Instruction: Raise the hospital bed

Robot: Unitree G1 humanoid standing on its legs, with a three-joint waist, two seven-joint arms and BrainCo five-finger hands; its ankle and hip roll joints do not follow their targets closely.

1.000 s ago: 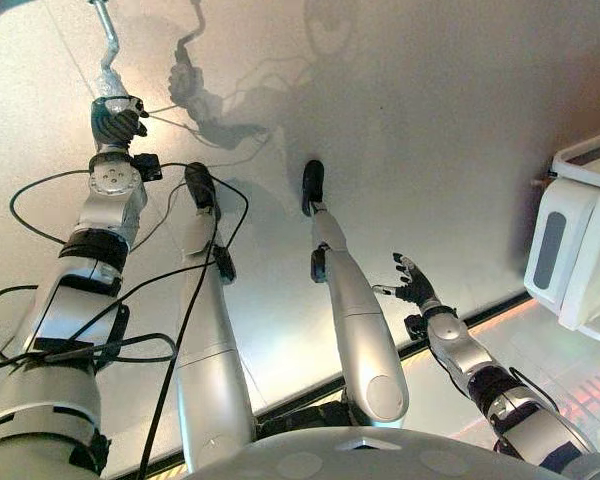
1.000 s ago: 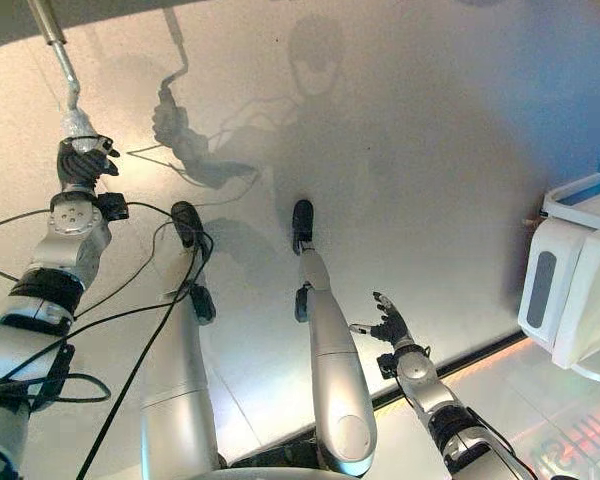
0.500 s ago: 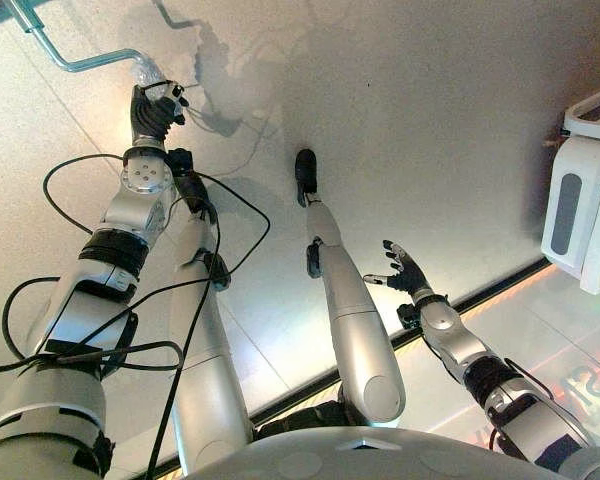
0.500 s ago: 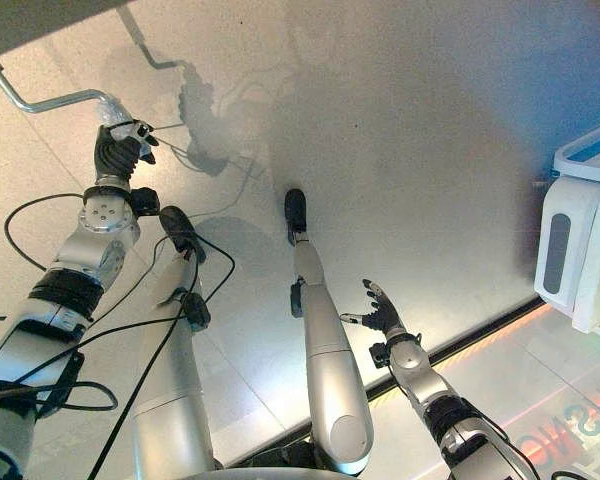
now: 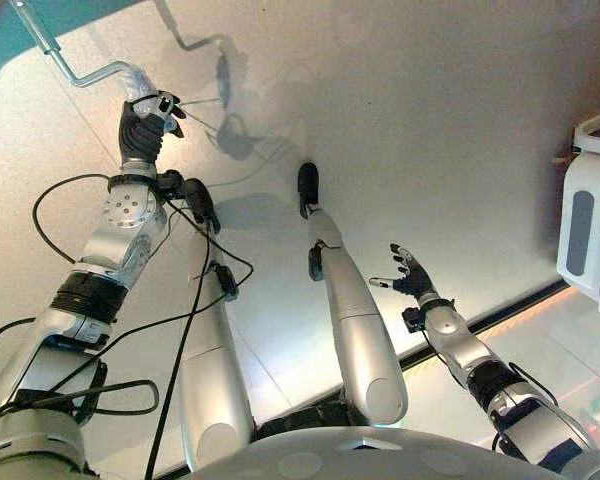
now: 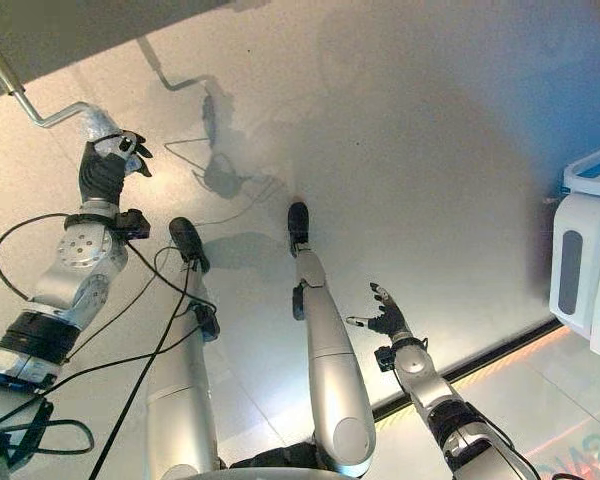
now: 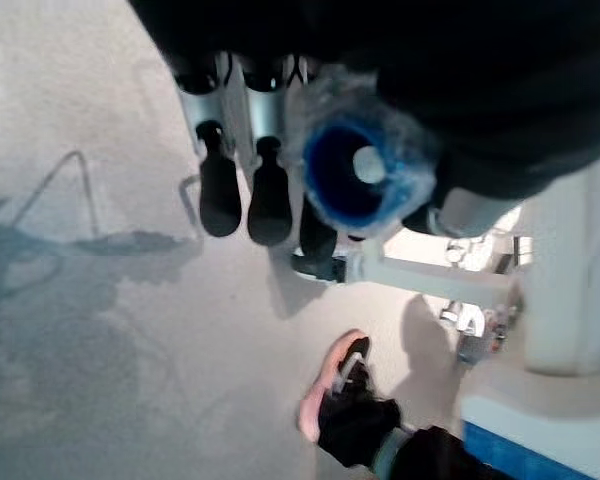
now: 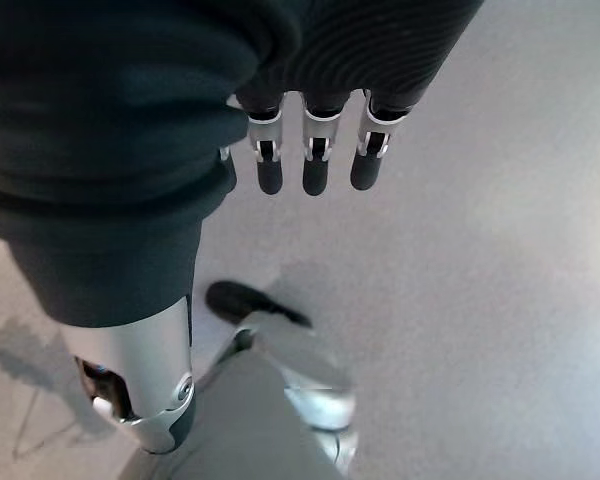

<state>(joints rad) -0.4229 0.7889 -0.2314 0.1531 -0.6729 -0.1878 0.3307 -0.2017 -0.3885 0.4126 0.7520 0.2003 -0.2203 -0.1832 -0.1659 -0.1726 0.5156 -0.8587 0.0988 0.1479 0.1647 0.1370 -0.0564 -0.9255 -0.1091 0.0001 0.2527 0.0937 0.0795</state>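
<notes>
A bent metal crank rod (image 5: 68,72) runs in from the upper left and ends in a handle wrapped in clear film (image 6: 98,122). My left hand (image 5: 140,125) is shut on that handle. In the left wrist view the handle's blue end (image 7: 355,180) shows between the curled fingers (image 7: 248,195) and the palm. White bed frame parts (image 7: 435,282) lie just past it. My right hand (image 5: 412,282) hangs open and holds nothing low on the right over the floor, its straight fingers (image 8: 315,165) spread.
A white unit with a grey panel (image 5: 588,215) stands at the right edge. A dark strip with a yellow edge (image 5: 510,312) crosses the floor at the lower right. A person's pink and black shoe (image 7: 342,405) stands on the floor near the bed frame.
My left hand has carried the crank handle round: the crank arm stood upright in view a second ago and now lies sideways. The camera has also shifted. The right hand stays open.
</notes>
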